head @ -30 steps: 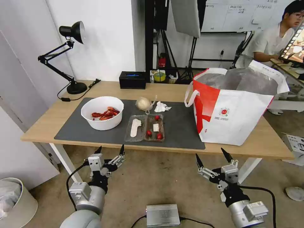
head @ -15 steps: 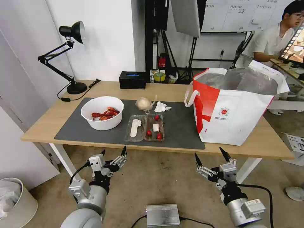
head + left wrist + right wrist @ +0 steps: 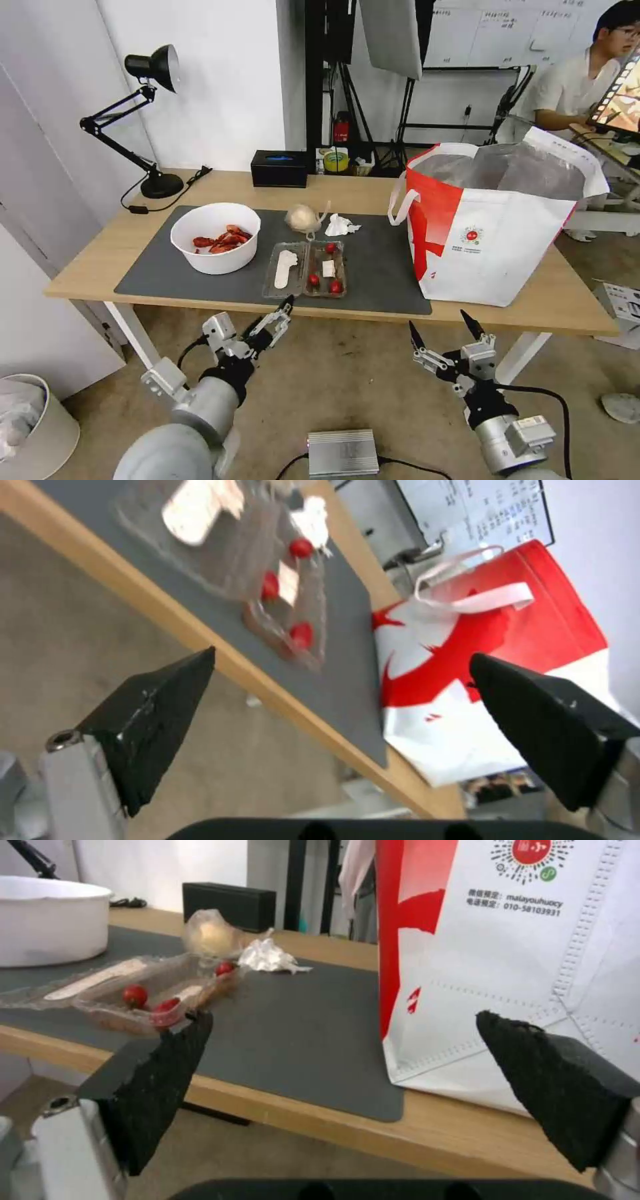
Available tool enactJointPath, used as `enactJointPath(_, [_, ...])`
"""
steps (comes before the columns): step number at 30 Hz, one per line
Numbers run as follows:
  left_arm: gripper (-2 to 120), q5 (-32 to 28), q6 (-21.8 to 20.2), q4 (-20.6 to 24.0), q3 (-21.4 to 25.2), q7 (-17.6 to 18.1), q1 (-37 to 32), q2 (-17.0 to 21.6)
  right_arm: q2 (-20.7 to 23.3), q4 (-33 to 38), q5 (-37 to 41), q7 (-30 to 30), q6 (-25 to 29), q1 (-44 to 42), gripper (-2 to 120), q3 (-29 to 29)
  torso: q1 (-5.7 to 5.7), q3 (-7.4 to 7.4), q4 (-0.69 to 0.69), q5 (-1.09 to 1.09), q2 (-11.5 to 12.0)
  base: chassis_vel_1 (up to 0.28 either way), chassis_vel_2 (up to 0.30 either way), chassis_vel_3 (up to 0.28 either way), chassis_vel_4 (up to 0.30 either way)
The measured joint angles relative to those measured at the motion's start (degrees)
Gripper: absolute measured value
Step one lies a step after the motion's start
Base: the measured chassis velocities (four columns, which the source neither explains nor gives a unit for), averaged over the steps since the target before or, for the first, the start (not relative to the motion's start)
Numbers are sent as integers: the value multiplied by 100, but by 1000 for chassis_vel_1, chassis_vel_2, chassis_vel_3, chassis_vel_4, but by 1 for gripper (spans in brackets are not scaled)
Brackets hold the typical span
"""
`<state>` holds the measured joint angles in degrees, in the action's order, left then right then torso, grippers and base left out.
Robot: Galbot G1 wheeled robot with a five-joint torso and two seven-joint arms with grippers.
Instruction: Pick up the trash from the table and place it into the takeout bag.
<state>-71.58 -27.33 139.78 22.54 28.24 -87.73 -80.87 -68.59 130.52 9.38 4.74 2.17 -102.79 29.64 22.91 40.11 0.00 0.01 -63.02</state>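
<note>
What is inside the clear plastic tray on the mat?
The clear plastic clamshell tray holds three cherry tomatoes, a small white piece and, in its other half, a long white strip. What that strip is cannot be told, and nothing under the tray can be seen.

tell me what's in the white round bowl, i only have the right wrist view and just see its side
observer: The white round bowl holds red shells.
operator: where's the left gripper
observer: The left gripper is open, higher than the light-wood table's front edge, just in front of the clear plastic clamshell tray, touching nothing. The right gripper hangs open further right.
operator: is the bag open on top
observer: Yes, the white and red takeout bag stands with its mouth open, silver foil lining showing.
</note>
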Motion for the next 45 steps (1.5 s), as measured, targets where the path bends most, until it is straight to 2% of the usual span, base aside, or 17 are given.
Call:
enactJointPath(1, [100,-190,-30,-54,4,140,79,3,1,0,1,3,-2,-7,100,0,0,0,0,0,0,0,0,0,0])
enactJointPath(6, [100,-493,-36,-308,23,379,332,15,-8,0,-1,5,-7,-28,100,0,0,0,0,0,0,0,0,0,0])
enactJointPath(17, [100,-651,91,-693,-88,629,833,21,-89,-5,-47,4,-17,-42,100,-18,0,0,0,-1,0,0,0,0,0])
enactJointPath(19, [100,-695,198,-909,-219,724,1065,40,-112,-8,-82,4,-19,-48,100,-25,0,0,1,-1,0,0,0,0,0])
enactJointPath(20, [100,-700,328,-1160,-329,829,1290,54,-120,-8,-104,4,-19,-55,100,-29,0,0,0,-1,0,0,0,0,0])
enactJointPath(27, [100,-776,453,-1620,-509,1080,1780,15,-125,-19,-172,3,-19,-93,100,-61,1,0,0,-1,0,0,0,0,0])
enactJointPath(33, [100,-777,499,-1786,-559,1122,1844,-76,-167,-42,-186,4,-19,-110,100,-61,1,0,1,-1,0,0,0,0,0])
enactJointPath(38, [100,-774,770,-2023,-569,1124,1997,-105,-266,-116,-187,9,-17,-83,100,-145,1,0,0,-1,0,0,0,0,0])
enactJointPath(45, [100,-822,852,-2146,-543,1149,2145,-110,-319,-173,-197,24,-10,-48,100,-218,1,0,0,-1,0,0,0,0,0])
